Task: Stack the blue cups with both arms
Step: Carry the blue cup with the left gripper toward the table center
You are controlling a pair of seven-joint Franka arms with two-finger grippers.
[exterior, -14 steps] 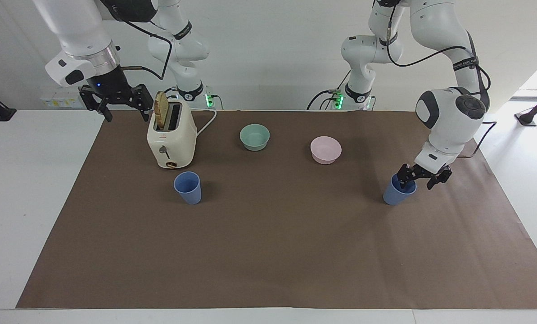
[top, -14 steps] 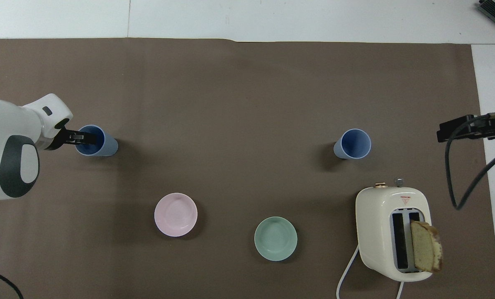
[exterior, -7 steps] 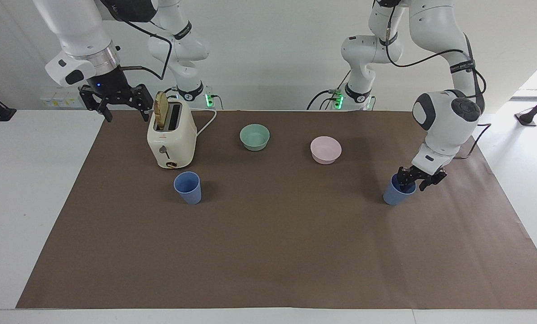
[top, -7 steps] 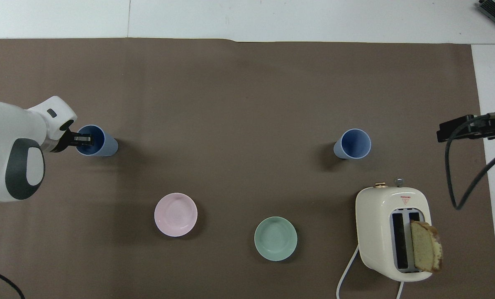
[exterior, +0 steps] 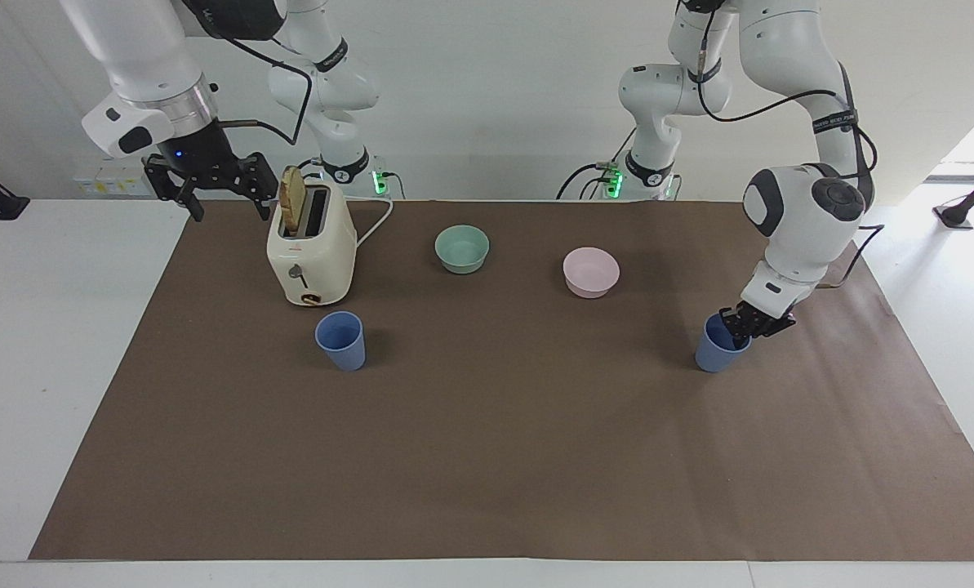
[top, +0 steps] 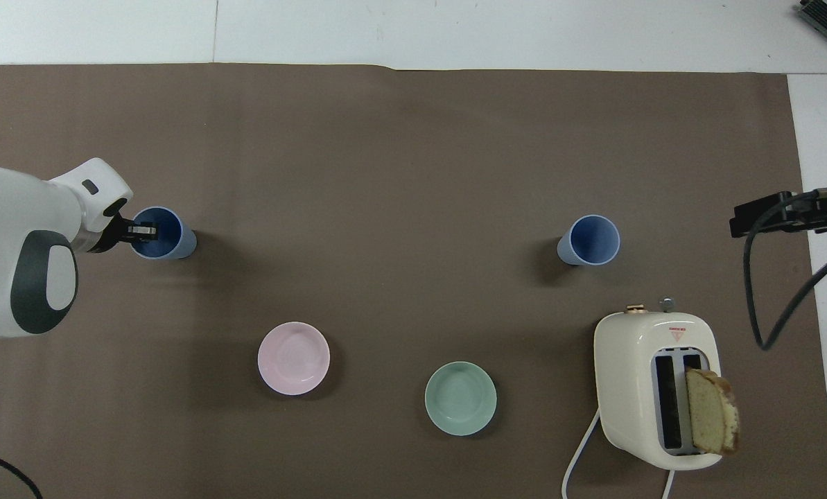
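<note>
Two blue cups stand upright on the brown mat. One blue cup is toward the left arm's end; my left gripper is shut on its rim, one finger inside and one outside the wall on the left arm's side. The other blue cup stands alone, a little farther from the robots than the toaster. My right gripper hangs open in the air beside the toaster top, holding nothing; in the overhead view only part of the right gripper shows at the edge.
A cream toaster with a slice of bread sticking out stands near the right arm. A teal bowl and a pink bowl sit nearer the robots than the cups.
The left gripper has closed on the rim of the cup at its end. The left arm's wrist has shifted slightly. The right arm has not moved.
</note>
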